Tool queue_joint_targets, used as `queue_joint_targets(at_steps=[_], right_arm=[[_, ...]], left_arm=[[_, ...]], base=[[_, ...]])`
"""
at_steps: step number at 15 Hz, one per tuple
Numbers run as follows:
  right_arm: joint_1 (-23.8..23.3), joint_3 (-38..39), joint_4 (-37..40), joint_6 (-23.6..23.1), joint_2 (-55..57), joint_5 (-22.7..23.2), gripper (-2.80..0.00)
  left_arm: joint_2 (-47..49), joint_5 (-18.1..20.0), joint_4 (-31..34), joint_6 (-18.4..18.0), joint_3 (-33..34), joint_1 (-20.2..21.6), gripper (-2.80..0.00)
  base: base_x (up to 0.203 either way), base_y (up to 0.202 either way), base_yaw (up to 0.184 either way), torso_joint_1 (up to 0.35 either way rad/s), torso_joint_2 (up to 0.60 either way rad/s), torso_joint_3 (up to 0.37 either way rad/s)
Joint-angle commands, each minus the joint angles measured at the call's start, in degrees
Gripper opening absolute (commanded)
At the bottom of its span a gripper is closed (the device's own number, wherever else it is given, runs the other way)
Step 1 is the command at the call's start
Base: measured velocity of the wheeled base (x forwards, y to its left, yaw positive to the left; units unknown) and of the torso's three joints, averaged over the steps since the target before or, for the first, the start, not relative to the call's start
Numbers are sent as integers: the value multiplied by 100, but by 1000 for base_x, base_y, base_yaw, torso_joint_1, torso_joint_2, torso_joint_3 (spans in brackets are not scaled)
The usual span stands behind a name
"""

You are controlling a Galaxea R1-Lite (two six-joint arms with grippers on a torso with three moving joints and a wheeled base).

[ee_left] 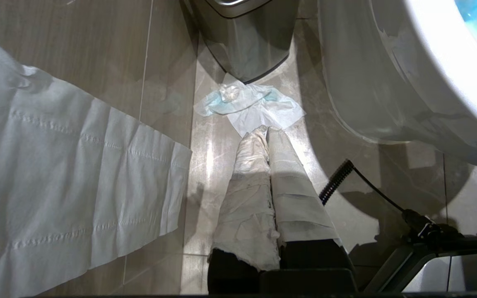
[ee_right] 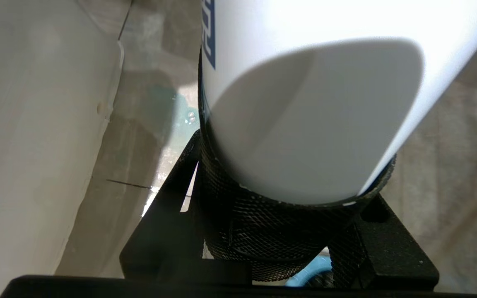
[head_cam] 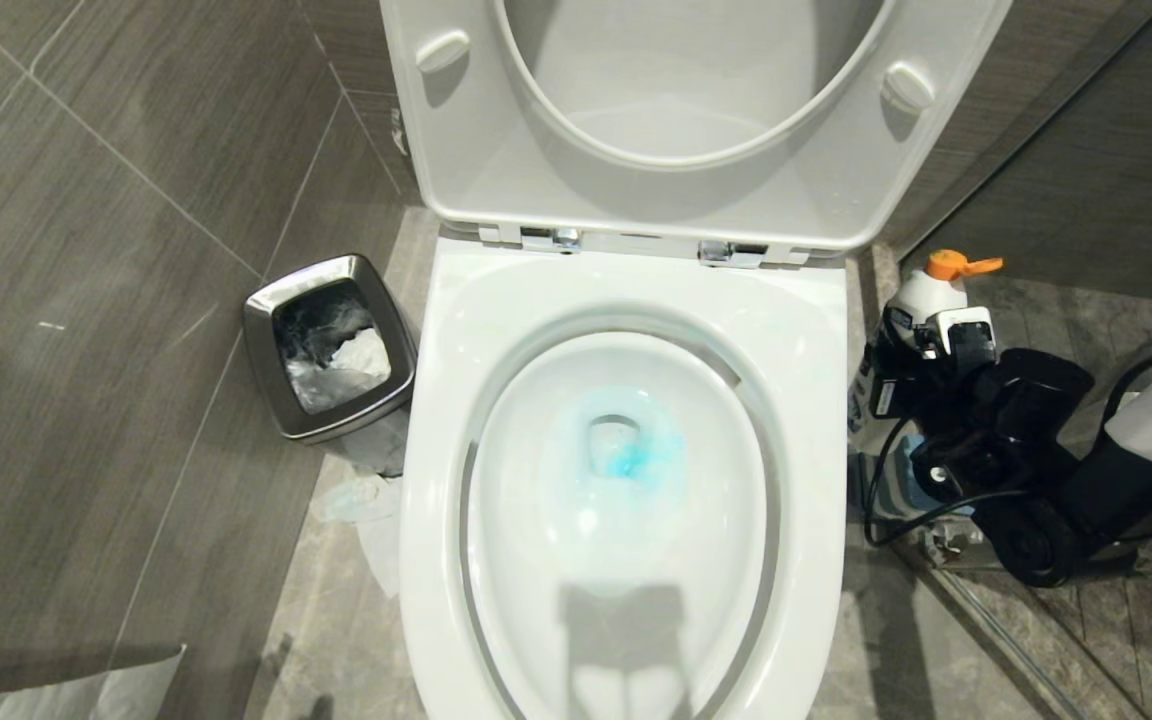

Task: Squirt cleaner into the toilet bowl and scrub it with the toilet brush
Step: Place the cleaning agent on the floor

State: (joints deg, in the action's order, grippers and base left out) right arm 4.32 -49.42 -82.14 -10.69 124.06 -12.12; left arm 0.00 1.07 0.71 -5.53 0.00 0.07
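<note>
Now the toilet bowl (head_cam: 626, 420) is sitting in the middle with its seat and lid (head_cam: 686, 110) standing up at the far side. Blue cleaner (head_cam: 636, 455) is lying in the water at the bottom of the bowl. Right of the toilet, the right end effector (head_cam: 936, 345) is gripping a white bottle (head_cam: 921, 295) with an orange cap. Left of the toilet, the left end effector (ee_left: 266, 132) is hanging closed over the floor (ee_left: 168, 49), near a steel bin (head_cam: 328, 345) and some paper (ee_left: 249, 103)
</note>
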Motion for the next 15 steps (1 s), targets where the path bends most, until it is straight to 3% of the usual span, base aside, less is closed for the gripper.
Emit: queue_joint_targets(at_steps=[1,6,15], right_arm=[[63,-402,-70,-6,301,4,-280],[245,-1434,-24,6,710,16,-280],[290,-2869,185,-42,1356,130,-280]], left_arm=[[9,-1,0,-10,0,1,-280],[9,8,0,-106,0,1,-280],[9,8,0,-142,0,1,-280]], base=[[0,0,0,2,2,-60],[0,0,0,1,4,-70],[0,0,0,3,2,-192]])
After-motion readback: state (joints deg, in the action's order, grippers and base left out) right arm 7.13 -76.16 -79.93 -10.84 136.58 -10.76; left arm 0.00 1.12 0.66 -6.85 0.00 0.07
